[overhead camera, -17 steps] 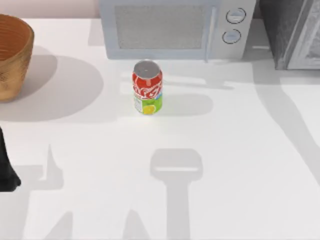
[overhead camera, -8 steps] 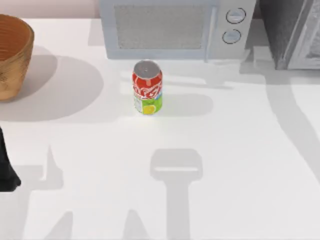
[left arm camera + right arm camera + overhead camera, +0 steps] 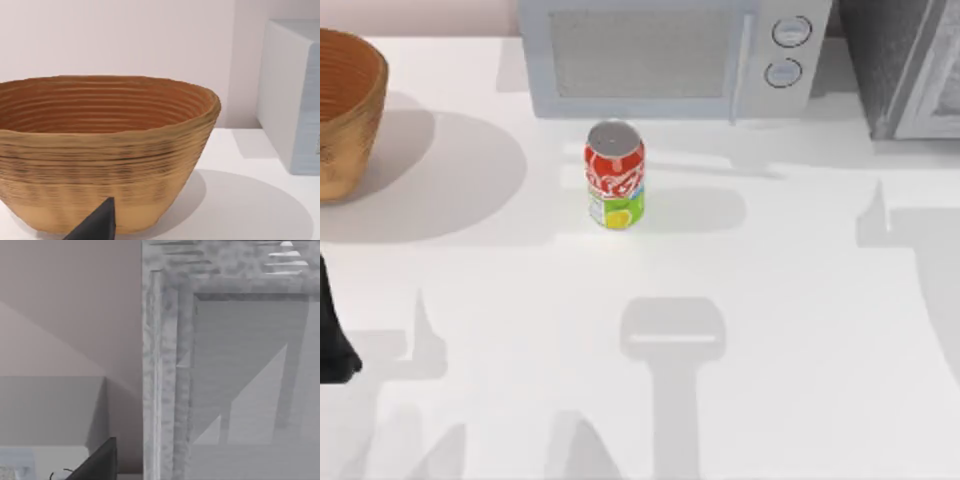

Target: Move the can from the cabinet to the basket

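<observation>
The red can (image 3: 615, 175), with its green-yellow band and silver top, stands upright on the white table just in front of the microwave, held by nothing. The woven orange-brown basket (image 3: 345, 110) sits at the far left corner; in the left wrist view the basket (image 3: 105, 150) looms close ahead of my left gripper (image 3: 96, 225). The speckled grey cabinet (image 3: 905, 65) stands at the far right corner. The right wrist view faces the cabinet (image 3: 225, 365) front, with a dark part of my right gripper (image 3: 97, 462) at the picture's edge. My left arm (image 3: 332, 335) is at the table's left edge.
A light grey microwave (image 3: 670, 55) with two round knobs stands at the back between basket and cabinet. Arm shadows lie across the white tabletop (image 3: 770, 380) at the front and right.
The right arm's shadow has drawn back from the microwave's front toward the table's right edge. The can, the basket and the left arm have not moved.
</observation>
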